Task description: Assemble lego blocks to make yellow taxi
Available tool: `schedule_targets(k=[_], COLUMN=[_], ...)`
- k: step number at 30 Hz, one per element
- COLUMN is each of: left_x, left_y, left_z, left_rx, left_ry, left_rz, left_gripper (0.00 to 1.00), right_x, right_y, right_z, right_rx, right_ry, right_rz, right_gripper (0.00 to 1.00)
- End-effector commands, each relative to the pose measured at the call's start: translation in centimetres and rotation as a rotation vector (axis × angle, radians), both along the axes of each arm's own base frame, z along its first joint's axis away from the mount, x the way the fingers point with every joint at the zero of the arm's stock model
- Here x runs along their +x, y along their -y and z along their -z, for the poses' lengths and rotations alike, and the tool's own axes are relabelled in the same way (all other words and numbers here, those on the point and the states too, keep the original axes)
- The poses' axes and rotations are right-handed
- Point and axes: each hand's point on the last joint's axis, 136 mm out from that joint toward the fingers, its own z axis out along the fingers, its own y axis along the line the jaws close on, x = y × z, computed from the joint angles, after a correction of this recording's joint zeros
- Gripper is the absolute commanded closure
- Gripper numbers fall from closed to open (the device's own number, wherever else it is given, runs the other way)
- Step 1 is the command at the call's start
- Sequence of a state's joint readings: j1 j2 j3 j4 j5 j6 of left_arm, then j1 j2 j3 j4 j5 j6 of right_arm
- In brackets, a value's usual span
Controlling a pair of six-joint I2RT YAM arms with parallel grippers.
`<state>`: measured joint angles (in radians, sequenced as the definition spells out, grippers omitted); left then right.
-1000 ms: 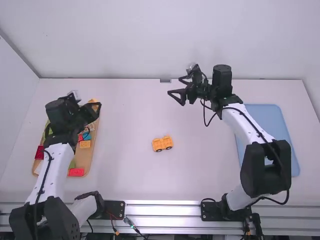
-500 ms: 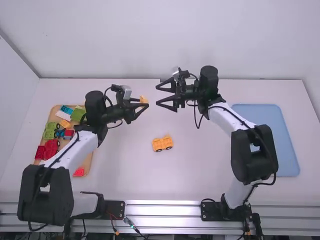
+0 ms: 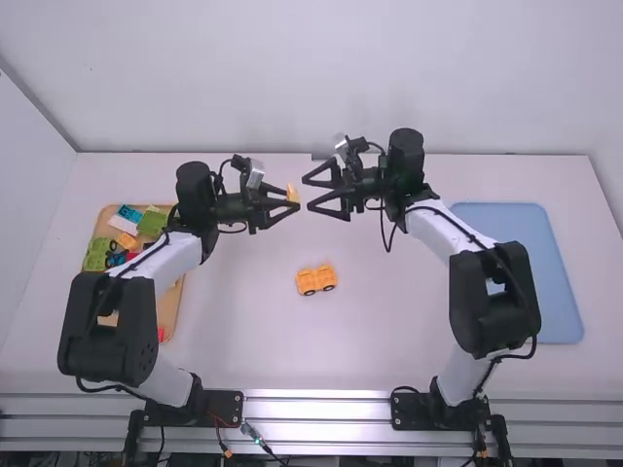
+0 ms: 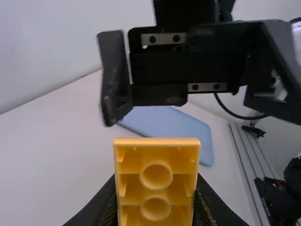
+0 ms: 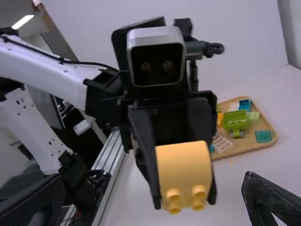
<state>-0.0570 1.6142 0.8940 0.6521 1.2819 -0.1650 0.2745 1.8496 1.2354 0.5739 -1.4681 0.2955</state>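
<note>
My left gripper [image 3: 292, 197], over the table's upper middle, holds a yellow-orange block [image 3: 293, 194] at its tips. In the left wrist view the left gripper [image 4: 156, 207] is shut on this block [image 4: 156, 146], its hollow underside showing. The right gripper [image 3: 310, 193] faces it across a small gap, fingers spread. In the right wrist view the right gripper [image 5: 155, 197] is open, and the block [image 5: 183, 162] hangs beyond its fingers with its studs showing. An orange wheeled piece [image 3: 316, 279] stands on the table nearer the bases.
A wooden tray [image 3: 169, 313] with several coloured blocks lies at the left, partly under the left arm. A blue tray [image 3: 560, 282] lies at the right. Both arms are raised over the table [image 3: 389, 331].
The left gripper has swung from above the wooden tray to the middle with the block. The right gripper first shifted left, then stayed nearly still. The wheeled piece has not moved.
</note>
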Motion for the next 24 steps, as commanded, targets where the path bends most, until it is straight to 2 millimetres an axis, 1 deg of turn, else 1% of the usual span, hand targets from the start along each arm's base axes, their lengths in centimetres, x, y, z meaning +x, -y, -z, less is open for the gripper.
schedule_targets(k=[1, 5, 8, 12, 15, 16, 17, 18, 20, 21, 22, 24], left_x=[-0.6, -0.7, -0.8, -1.0, -1.7, -1.7, -1.7, -1.7, -1.6, -1.7, -1.7, -1.7], left_y=[0.5, 0.7, 0.8, 0.9, 1.2, 1.3, 1.3, 1.3, 1.2, 1.2, 1.3, 1.3], left_z=[-1.0, -1.1, -1.0, -1.1, -1.3, -1.3, -1.3, -1.3, -1.3, -1.3, -1.3, -1.4], left_rx=[-0.009, -0.01, -0.01, -0.011, -0.017, -0.017, -0.017, -0.017, -0.017, -0.017, -0.017, -0.018], left_ry=[0.026, 0.032, 0.032, 0.032, 0.04, 0.047, 0.047, 0.047, 0.047, 0.046, 0.048, 0.054], left_rz=[0.052, 0.06, 0.063, 0.075, 0.114, 0.117, 0.116, 0.116, 0.113, 0.113, 0.116, 0.117], left_gripper=[0.88, 0.88, 0.88, 0.88, 0.88, 0.88, 0.89, 0.89, 0.89, 0.89, 0.89, 0.9], right_x=[0.8, 0.1, 0.1, 0.1, 0.0, 0.0, 0.0, 0.0, 0.0, 0.0, 0.0, 0.0], right_y=[-0.7, -1.5, -2.2, -2.6, -2.5, -2.5, -2.5, -2.5, -2.5, -2.5, -2.5, -2.5], right_z=[0.0, -0.1, 0.0, 0.0, 0.0, 0.0, 0.0, 0.0, 0.0, 0.1, 0.1, 0.1], right_rx=[0.001, 0.01, 0.008, 0.008, 0.009, 0.008, 0.008, 0.008, 0.008, 0.008, 0.007, 0.007], right_ry=[0.043, 0.081, 0.093, 0.102, 0.108, 0.106, 0.108, 0.108, 0.107, 0.106, 0.106, 0.104], right_rz=[0.026, -0.002, 0.011, 0.018, 0.016, 0.015, 0.016, 0.016, 0.016, 0.016, 0.016, 0.015], right_gripper=[0.01, 0.0, 0.0, 0.05, 0.14, 0.21, 0.31, 0.32, 0.41, 0.41, 0.45, 0.48])
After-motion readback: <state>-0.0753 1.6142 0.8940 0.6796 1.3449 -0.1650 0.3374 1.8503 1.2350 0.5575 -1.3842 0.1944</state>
